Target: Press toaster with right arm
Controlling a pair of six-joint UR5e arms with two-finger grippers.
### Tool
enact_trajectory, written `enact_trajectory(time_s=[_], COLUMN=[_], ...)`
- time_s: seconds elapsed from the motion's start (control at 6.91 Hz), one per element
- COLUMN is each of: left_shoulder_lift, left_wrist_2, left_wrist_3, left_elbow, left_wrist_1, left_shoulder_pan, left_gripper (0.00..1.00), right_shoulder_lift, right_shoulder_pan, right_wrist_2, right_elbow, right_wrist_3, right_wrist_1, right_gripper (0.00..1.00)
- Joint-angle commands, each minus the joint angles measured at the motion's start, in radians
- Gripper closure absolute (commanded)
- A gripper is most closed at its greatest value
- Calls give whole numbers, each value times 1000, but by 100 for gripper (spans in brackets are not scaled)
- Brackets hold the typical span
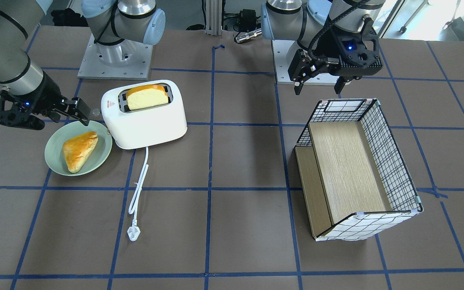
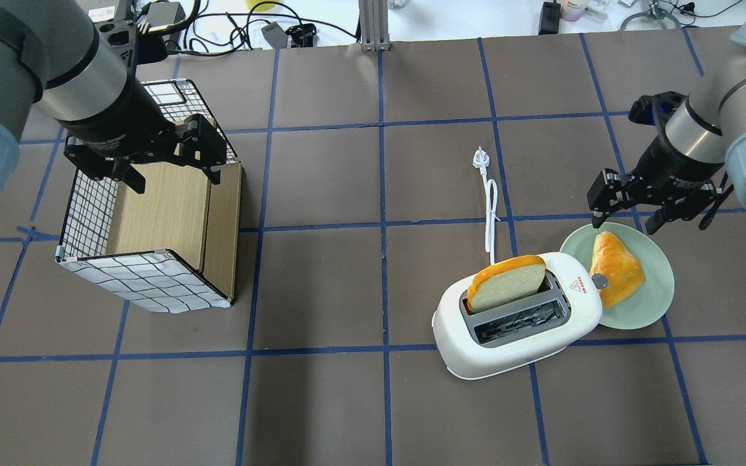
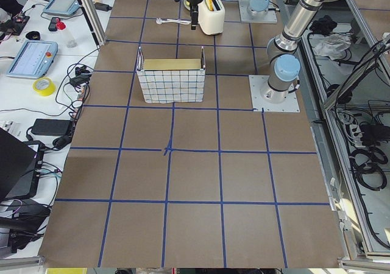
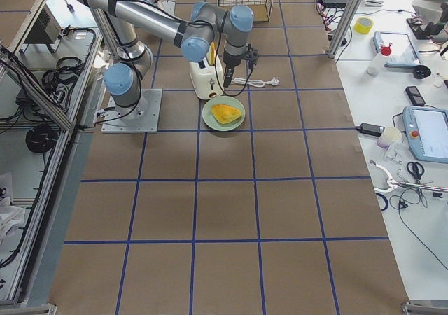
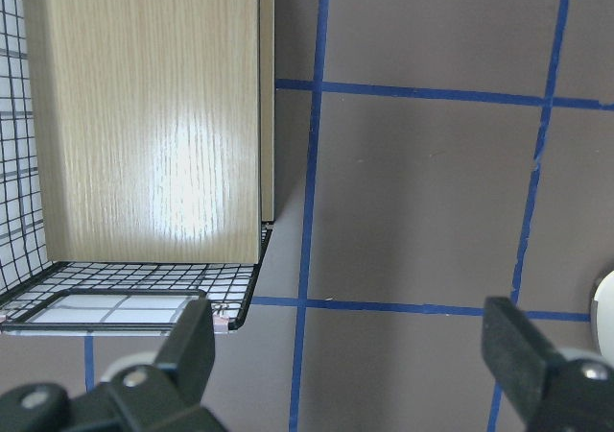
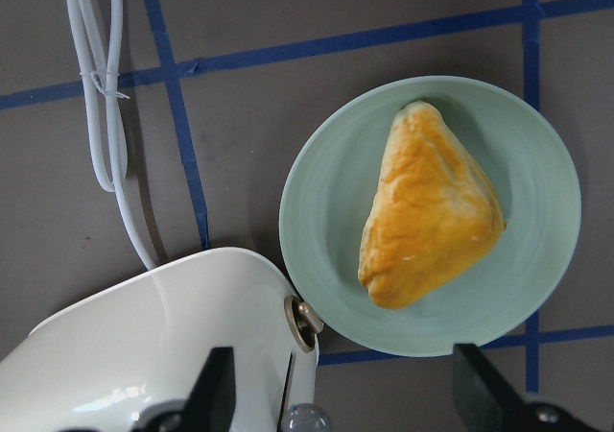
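**Item 1. Right claw** point(image 2: 650, 217): black and blue-lit, on the silver right arm point(image 2: 693, 129). It is hanging above the table point(image 2: 347, 259) with its jaws spread wide and is gripping nothing.

**Item 2. Toaster** point(image 2: 509, 349): glossy white, with two slots. It is standing lower than the right claw, on that claw's left and a little nearer the robot. Its lever knob point(image 6: 305, 322) is pointing toward the plate. In the wrist view the knob is sitting between the two fingers, nearer the view's left one. Whether any finger is touching the toaster cannot be told.

**Item 3. Bread slice** point(image 2: 509, 285): it is standing upright in the toaster's far slot and rising above the top.

**Item 4. Green plate** point(image 2: 661, 298): it is lying beneath the right claw, its rim just beside the toaster's knob end.

**Item 5. Pastry** point(image 2: 616, 272): golden and triangular. It is resting on the plate, below the open jaws.

**Item 6. Cord** point(image 2: 491, 213) and plug point(image 2: 480, 158): white. They are trailing from the toaster across the table to the right claw's left, with the plug lying loose.

**Item 7. Left claw** point(image 2: 172, 178): it is hovering well apart from the right claw, far to that claw's left, with its jaws parted and empty.

**Item 8. Wire basket** point(image 2: 146, 278): it is sitting under the left claw, with a wooden board point(image 2: 166, 213) lying in it.
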Motion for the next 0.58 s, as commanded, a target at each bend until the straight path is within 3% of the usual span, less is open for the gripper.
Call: enact_trajectory(time_s=[0.0, 0.43], left_shoulder_lift=[0, 0], left_wrist_2=[0, 0], left_wrist_3=[0, 0], left_elbow=[1, 1], left_wrist_1=[0, 0], left_shoulder_pan=[0, -1], left_gripper=[0, 0], right_shoulder_lift=[-23, -28], right_shoulder_pan=[5, 90], right_wrist_2=[0, -1], right_elbow=[-112, -155], right_wrist_3=[4, 127], right_wrist_1=[36, 36], right_gripper=[0, 0])
